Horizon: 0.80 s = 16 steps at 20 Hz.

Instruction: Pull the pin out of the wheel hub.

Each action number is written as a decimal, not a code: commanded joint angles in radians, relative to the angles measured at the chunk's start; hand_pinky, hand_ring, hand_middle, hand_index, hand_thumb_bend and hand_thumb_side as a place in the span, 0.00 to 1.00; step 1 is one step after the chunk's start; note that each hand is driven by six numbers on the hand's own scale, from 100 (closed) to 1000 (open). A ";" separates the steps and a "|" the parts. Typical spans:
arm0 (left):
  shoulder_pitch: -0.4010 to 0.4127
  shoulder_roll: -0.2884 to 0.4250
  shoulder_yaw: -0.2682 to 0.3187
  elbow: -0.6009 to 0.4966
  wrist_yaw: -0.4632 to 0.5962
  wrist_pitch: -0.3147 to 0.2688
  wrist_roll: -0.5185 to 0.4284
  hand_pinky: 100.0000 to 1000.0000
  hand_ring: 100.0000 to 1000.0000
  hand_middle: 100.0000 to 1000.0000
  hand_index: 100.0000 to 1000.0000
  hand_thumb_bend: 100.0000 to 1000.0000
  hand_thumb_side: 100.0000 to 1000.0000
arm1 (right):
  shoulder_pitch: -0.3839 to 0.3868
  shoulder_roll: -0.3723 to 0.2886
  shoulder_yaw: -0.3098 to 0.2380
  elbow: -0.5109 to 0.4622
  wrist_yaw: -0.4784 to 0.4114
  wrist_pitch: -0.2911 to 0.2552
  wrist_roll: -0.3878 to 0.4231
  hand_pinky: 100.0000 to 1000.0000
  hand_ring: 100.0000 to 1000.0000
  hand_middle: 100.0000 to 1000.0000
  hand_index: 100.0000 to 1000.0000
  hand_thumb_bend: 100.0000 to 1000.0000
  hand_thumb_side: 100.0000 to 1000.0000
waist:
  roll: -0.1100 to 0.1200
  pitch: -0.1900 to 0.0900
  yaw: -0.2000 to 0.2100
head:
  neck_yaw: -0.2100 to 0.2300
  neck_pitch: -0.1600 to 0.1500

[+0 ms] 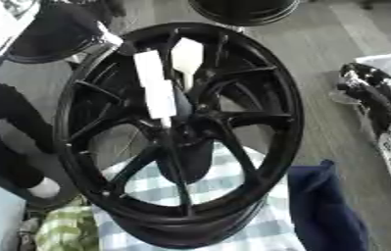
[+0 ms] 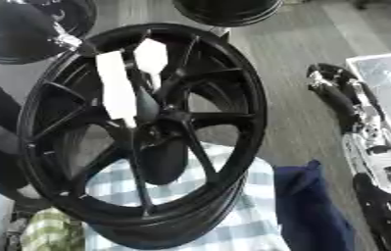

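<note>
A large black spoked wheel (image 1: 258,73) stands tilted on a blue-and-white checked cloth (image 1: 232,196), filling the middle of both views. A long white piece (image 1: 157,88) runs from near the upper rim down to the hub (image 1: 180,128). A second, shorter white patch (image 1: 186,55) sits just right of its top. My right arm, black and silver, comes up along the right edge. My right hand (image 2: 325,77) hangs at its upper end, apart from the wheel's right rim, and its fingers cannot be made out. My left hand shows at the upper left, beside the wheel's rim.
Another black wheel (image 1: 243,11) lies on the grey floor behind, and a dark round object (image 2: 27,29) sits at the upper left. A dark blue cloth (image 1: 323,206) lies at the lower right, a green checked cloth (image 1: 65,228) at the lower left. A dark limb with a white end (image 1: 42,187) stands left of the rim.
</note>
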 commanded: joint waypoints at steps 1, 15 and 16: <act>-0.037 -0.015 0.055 0.054 -0.058 -0.066 -0.067 0.89 0.80 0.76 0.82 0.64 0.43 | -0.008 -0.020 0.000 -0.004 -0.007 0.001 0.003 0.87 0.69 0.71 0.80 0.09 0.37 | -0.005 -0.030 -0.001 | 0.007 0.006; -0.047 -0.014 0.047 0.095 -0.005 -0.194 -0.075 0.91 0.80 0.76 0.82 0.68 0.60 | -0.006 -0.018 0.003 0.000 -0.003 0.006 0.005 0.87 0.69 0.71 0.80 0.09 0.37 | -0.001 -0.027 0.002 | 0.004 0.006; -0.047 -0.014 0.040 0.087 -0.008 -0.193 -0.075 0.91 0.80 0.76 0.82 0.68 0.60 | -0.006 -0.017 0.003 0.000 -0.003 0.006 0.005 0.87 0.68 0.71 0.80 0.09 0.37 | -0.002 -0.027 0.002 | 0.002 0.006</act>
